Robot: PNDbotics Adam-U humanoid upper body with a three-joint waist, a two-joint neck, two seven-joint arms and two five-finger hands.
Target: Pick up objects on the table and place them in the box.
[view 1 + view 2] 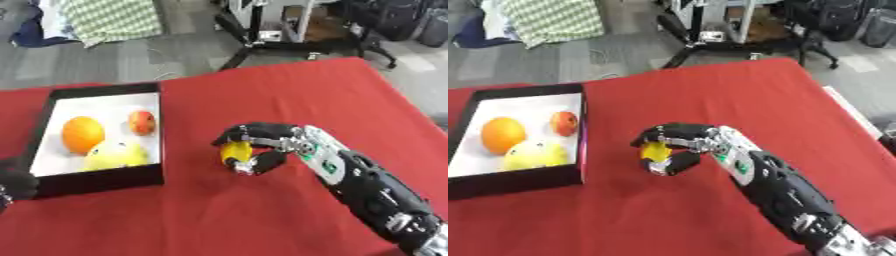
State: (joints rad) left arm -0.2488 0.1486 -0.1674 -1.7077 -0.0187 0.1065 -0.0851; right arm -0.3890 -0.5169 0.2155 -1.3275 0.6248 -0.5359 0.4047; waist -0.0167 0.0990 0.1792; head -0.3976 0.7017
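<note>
Red cloth covers the table [289,95], and beyond its far edge lie grey floor, a checked fabric and the dark legs of a stand. At the table's left edge, near the front corner, a dark rounded shape shows that is the left hand [16,184]; I cannot tell how its fingers are set. Just beside it, toward the left side of the table, sits the box [101,181], black-walled with a white floor. Inside it an orange [83,134] lies to the left, a smaller reddish-orange fruit [142,122] lies near the right wall toward the far side, and a pale yellow fruit [115,155] rests toward the near wall, touching or nearly touching the orange. Right of the box, apart from its right wall and near the middle of the table, the right hand [262,145] reaches in from the front right corner, black with silver parts. Its fingers curl over from above and its thumb closes from below, pinching a small yellow object [235,151] between them. That object sits at the hand's left end, facing the box, at or just above the cloth; whether it touches the cloth cannot be told.
</note>
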